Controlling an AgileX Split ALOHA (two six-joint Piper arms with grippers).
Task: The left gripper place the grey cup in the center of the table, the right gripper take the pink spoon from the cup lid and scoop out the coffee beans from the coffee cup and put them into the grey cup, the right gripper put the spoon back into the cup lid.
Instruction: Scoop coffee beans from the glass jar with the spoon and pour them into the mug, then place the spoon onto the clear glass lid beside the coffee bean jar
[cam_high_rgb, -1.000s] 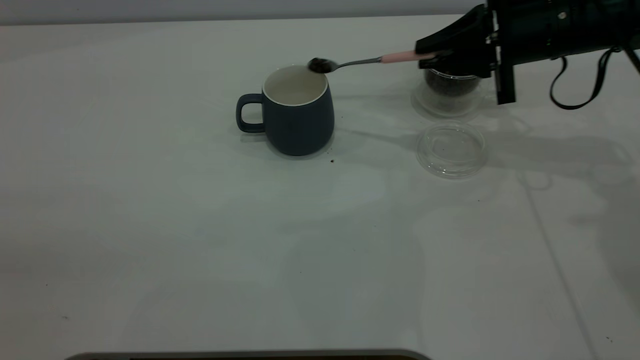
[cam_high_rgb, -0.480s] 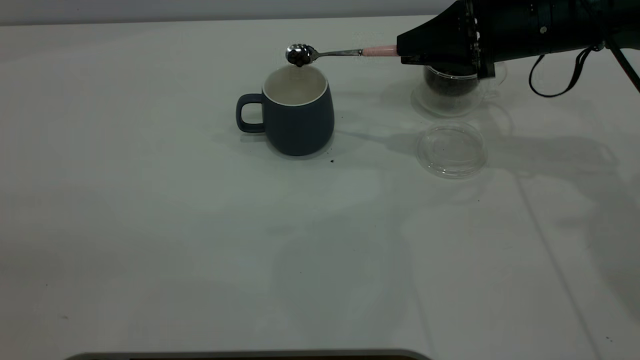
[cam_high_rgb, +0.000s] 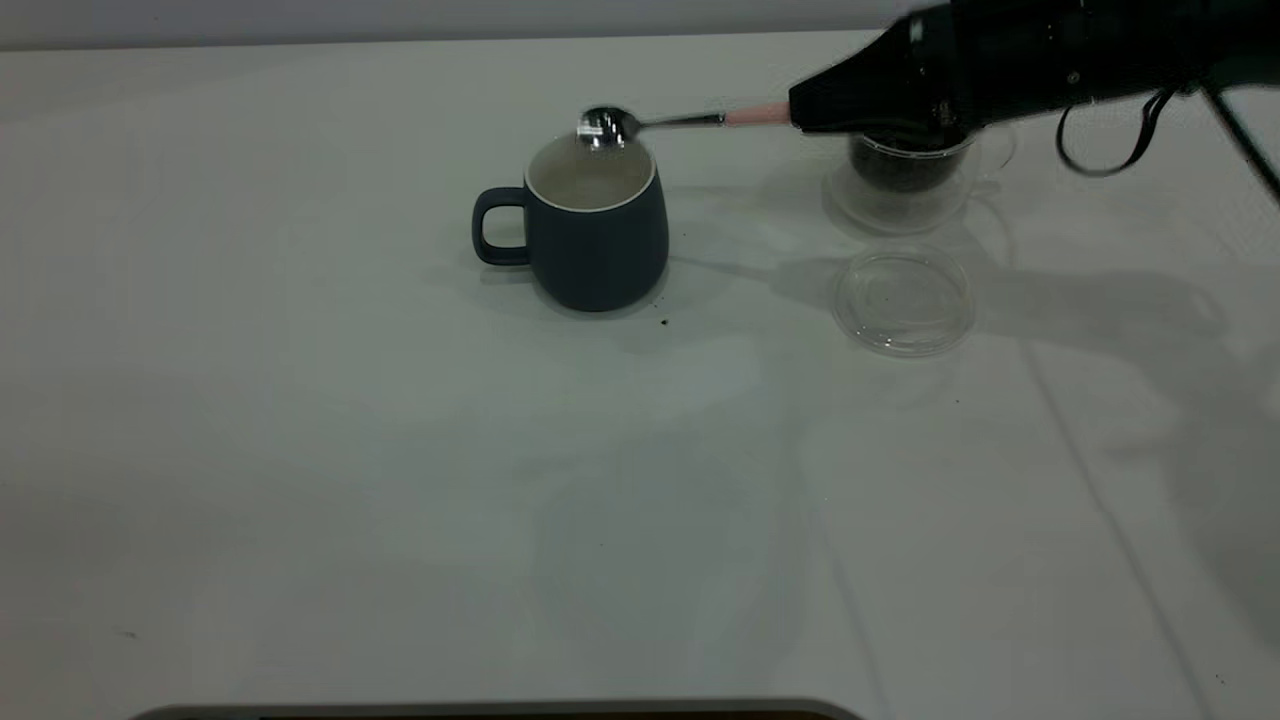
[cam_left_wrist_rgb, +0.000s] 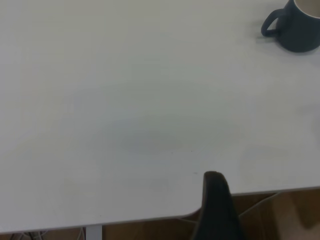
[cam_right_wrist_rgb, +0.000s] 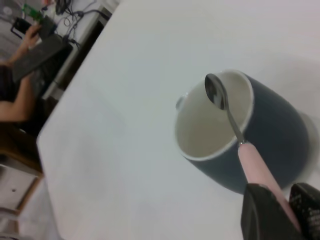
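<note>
The right gripper (cam_high_rgb: 810, 112) was clenched on the pale handle of the pink spoon (cam_high_rgb: 660, 122), with the jaws closed around it, and held the spoon level over the grey cup (cam_high_rgb: 590, 225), which stood near the center of the table (cam_high_rgb: 300, 450) with its handle toward 9 o'clock. One second before, the spoon bowl was dark with coffee beans and sat at the cup's 1 o'clock rim; half a second before, it was raised above the mouth and rolling. At this moment the bowl showed bare shiny metal above the far rim, and the right wrist view confirmed an empty bowl over the white interior. The judgement was that the load had been tipped into the cup, although no beans could be made out inside it. The coffee cup (cam_high_rgb: 908, 165), with the remaining coffee beans (cam_high_rgb: 900, 172) in it, stood at 3 o'clock of the grey cup, partly behind the gripper. The cup lid (cam_high_rgb: 905, 300) lay empty just in front of the coffee cup. One dark speck (cam_high_rgb: 665, 322) lay by the grey cup's base. The left gripper (cam_left_wrist_rgb: 217, 210) was parked off the table edge, well apart from the cup; its jaw state could not be determined. The remaining step appeared to be another scoop or returning the spoon to the lid.
</note>
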